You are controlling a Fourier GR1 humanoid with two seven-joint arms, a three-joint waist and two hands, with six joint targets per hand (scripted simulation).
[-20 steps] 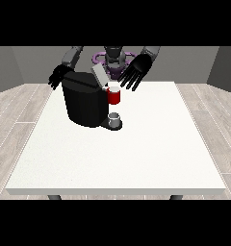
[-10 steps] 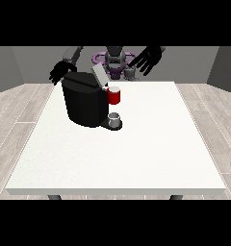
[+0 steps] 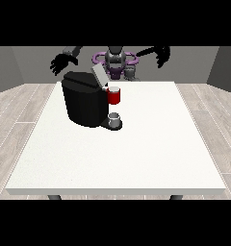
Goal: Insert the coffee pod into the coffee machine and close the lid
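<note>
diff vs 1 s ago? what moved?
The robot hand at the view's right swung away from the coffee machine, up and outward. It holds nothing. The robot hand at the view's left shifted slightly upward. The machine, its raised lid and the red thing at the machine look the same.

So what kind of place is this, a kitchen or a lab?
Probably a bare test room rather than a kitchen: one white table on a wood-plank floor, plain grey walls, and only a black coffee machine on the table.

One camera stands across the white table [image 3: 136, 158], looking slightly down at the facing robot [image 3: 115, 60].
</note>
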